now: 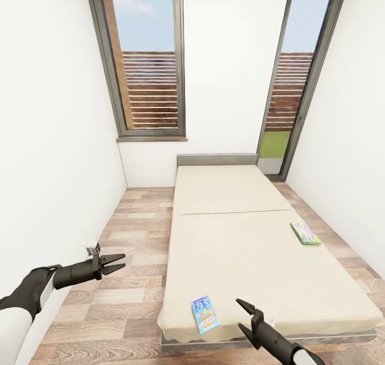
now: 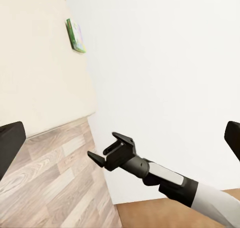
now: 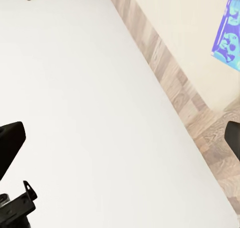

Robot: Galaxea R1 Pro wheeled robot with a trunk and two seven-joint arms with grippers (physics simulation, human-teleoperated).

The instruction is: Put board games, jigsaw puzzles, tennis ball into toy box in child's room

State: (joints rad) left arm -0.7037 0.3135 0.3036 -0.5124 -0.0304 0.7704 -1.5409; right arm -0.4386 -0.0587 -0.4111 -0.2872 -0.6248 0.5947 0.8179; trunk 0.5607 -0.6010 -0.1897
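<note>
— Where are the hands just now?

— The left hand [image 1: 118, 263] hangs over the wood plank floor [image 1: 128, 279] between the white wall [image 1: 53, 140] and the long side of the bed [image 1: 256, 258]. Its fingers are spread apart, with nothing between them. The right hand [image 1: 241, 315] is raised at the foot edge of the bed, fingers wide too, and empty. From the left wrist camera you can see that right hand [image 2: 102, 151] from the side, standing open against the far white wall.

— And the board games?

— Two are lying flat on the beige mattress. The blue board game [image 1: 205, 313] sits at the foot corner nearest the left-hand wall, just beside the right hand but not touching it; the right wrist camera catches a piece of its blue and purple cover [image 3: 229, 38] next to the strip of floor. The green-edged board game [image 1: 305, 233] lies near the opposite long edge of the bed, about halfway along, well apart from both hands. The left wrist camera picks it up as well [image 2: 75, 35].

— What's beyond the bed?

— A low grey headboard [image 1: 217, 159] against the end wall, between two tall dark-framed windows [image 1: 147, 60].
</note>
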